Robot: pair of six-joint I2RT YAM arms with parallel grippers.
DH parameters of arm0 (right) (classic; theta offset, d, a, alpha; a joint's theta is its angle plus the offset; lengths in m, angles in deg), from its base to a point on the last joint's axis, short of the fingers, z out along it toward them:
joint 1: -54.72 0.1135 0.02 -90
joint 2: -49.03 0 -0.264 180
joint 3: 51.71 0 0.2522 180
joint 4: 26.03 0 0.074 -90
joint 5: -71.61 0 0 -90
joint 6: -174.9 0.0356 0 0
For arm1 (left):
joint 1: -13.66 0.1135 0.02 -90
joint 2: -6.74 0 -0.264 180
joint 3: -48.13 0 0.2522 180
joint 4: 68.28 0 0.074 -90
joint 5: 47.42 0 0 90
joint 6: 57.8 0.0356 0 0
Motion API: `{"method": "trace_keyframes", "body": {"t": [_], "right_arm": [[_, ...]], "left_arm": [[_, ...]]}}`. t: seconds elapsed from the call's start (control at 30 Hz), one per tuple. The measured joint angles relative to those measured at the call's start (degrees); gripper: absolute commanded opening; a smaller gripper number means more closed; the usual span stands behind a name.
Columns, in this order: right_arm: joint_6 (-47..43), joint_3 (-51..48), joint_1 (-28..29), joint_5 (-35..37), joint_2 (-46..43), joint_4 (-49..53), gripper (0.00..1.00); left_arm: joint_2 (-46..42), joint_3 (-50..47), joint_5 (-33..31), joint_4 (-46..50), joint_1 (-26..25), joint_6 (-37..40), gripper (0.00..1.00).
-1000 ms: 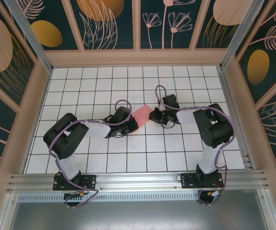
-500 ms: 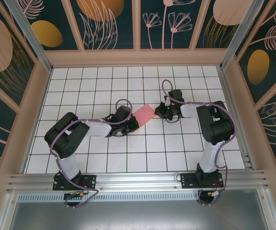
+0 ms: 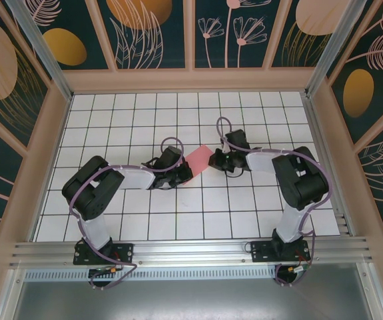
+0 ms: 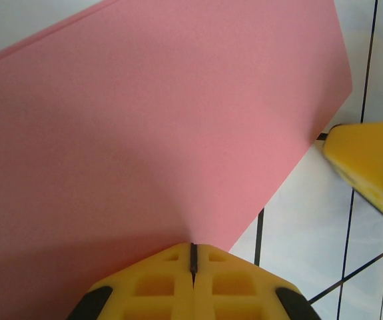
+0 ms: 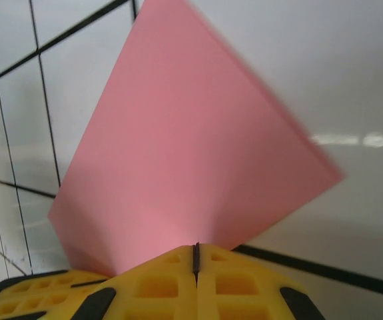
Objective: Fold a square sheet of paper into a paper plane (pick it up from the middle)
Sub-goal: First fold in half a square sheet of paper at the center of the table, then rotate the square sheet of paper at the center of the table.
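Observation:
The pink square sheet of paper [image 3: 198, 159] lies on the white grid table between my two grippers. It looks folded over, with a doubled edge at its far left in the left wrist view. My left gripper [image 3: 187, 173] is shut, its yellow tips [image 4: 192, 248] set on the paper [image 4: 144, 127] near its lower right edge. My right gripper [image 3: 212, 160] is shut too, its tips [image 5: 196, 247] meeting the near corner of the paper [image 5: 184, 153]. Neither slit shows paper pinched in it. The far corner is blurred. No paper plane shape shows.
The right gripper's yellow finger [image 4: 371, 163] pokes in beside the paper's right corner in the left wrist view. The left gripper's finger [image 5: 18, 297] shows at the lower left of the right wrist view. Dark patterned walls [image 3: 51, 147] ring the tiled table [image 3: 178, 220].
The right gripper pulled back to the right half a second ago and has returned to the paper's right edge. The left gripper has stayed at the paper's left side.

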Motion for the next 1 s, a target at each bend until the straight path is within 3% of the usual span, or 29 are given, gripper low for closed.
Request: {"method": "trace_keyframes", "body": {"t": [0.47, 0.7, 0.83, 1.0], "right_arm": [[-0.3, 3.3, -4.2, -3.6, 4.7, 0.2, 0.00], [-1.9, 8.1, -8.7, -0.5, 6.7, 3.0, 0.00], [-2.6, 9.2, -9.5, 2.6, 6.6, 3.9, 0.00], [-2.6, 7.1, -6.8, 5.4, 1.2, 5.7, 0.06]], "left_arm": [[0.2, 0.1, 0.2, -0.1, 0.0, 0.0, 0.02], [0.3, 0.1, 0.4, -0.3, 0.0, -0.2, 0.04], [0.3, 0.8, 0.5, 0.8, 0.0, -0.2, 0.12], [0.2, 5.3, -0.3, 8.3, 0.0, 1.0, 0.32]]}}
